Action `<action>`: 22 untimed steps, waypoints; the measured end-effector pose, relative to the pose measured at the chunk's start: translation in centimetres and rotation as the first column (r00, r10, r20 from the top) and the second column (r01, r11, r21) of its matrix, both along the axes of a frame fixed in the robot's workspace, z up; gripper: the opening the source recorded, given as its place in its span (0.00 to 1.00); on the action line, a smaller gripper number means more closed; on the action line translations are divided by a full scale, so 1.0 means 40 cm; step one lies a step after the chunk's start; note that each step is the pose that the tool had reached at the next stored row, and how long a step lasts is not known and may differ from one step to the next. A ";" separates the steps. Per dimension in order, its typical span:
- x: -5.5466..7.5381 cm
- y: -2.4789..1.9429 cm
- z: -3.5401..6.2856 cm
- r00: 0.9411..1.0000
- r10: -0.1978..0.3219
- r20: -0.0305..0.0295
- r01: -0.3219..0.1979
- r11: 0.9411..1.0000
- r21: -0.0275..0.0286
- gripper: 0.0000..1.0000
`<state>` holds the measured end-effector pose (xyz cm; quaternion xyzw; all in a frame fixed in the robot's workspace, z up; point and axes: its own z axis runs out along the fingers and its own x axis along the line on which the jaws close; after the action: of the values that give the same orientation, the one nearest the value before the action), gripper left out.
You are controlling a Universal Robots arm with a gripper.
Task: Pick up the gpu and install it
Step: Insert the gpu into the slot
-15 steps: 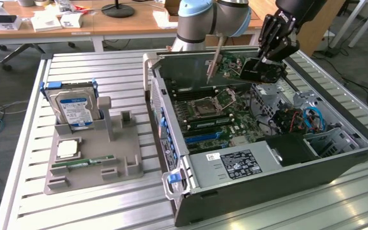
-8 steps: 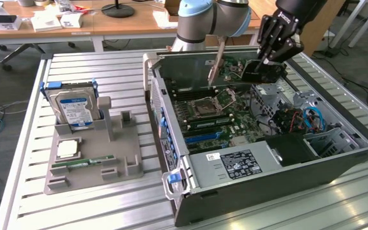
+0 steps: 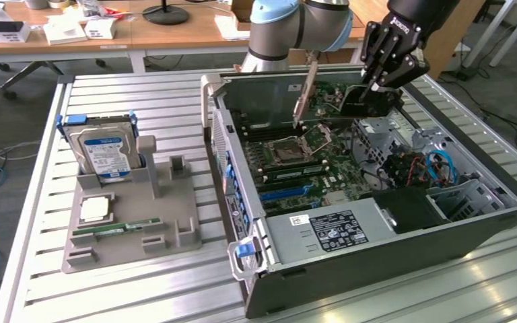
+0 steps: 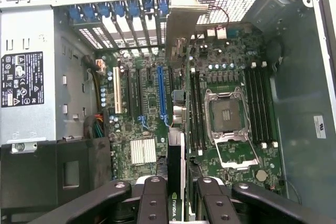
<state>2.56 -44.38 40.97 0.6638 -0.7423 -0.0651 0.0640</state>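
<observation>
Since the gpu (image 3: 330, 108) has to go down into a slot edge-first, the claw (image 3: 371, 94) is clamped on it w/ the card standing on its thin edge, flat faces to the sides. In the wrist view the card (image 4: 176, 166) sits between the fingers (image 4: 152, 198) and is seen edge-on, a logo strip showing near the grip.

It hangs over the open pc case (image 3: 349, 269), above the main board (image 4: 231, 66) and apart from it. It isn't seated yet, by the look of it.

Long axis runs parallel to the slots. The metal bracket end (image 3: 308, 87) points at the case's back wall, where the vented slot covers (image 4: 121, 24) are, and the other end is in the grip. That fits an install, since the bracket must meet the back wall. The contact edge prob. faces down at the board, but it's hidden.

From the wrist view the card lines up just beside the long blue slot (image 4: 161, 95), on the side toward the cpu socket (image 4: 227, 115) – not clearly over it. Holding it by the far end keeps the claw clear of the back wall.

The hard drive (image 3: 106, 151) and the ram stick (image 3: 115, 230) sit in the grey holder (image 3: 132, 202) on the table (image 3: 106, 296), well apart from the case.
</observation>
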 end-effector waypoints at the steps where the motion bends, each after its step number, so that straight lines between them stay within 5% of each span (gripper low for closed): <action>1: 0.000 0.000 -0.001 1.000 0.001 0.000 -0.001 1.000 0.000 0.26; 4: -0.001 0.000 -0.003 1.000 0.013 0.004 -0.013 1.000 0.000 0.26; 10: -0.001 0.000 -0.008 0.999 0.044 0.029 -0.044 0.999 -0.001 0.26; 22: -0.020 0.000 -0.028 0.994 0.107 0.030 -0.107 0.994 -0.001 0.26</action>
<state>1.77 -44.38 39.86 0.7036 -0.7065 -0.0520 0.0561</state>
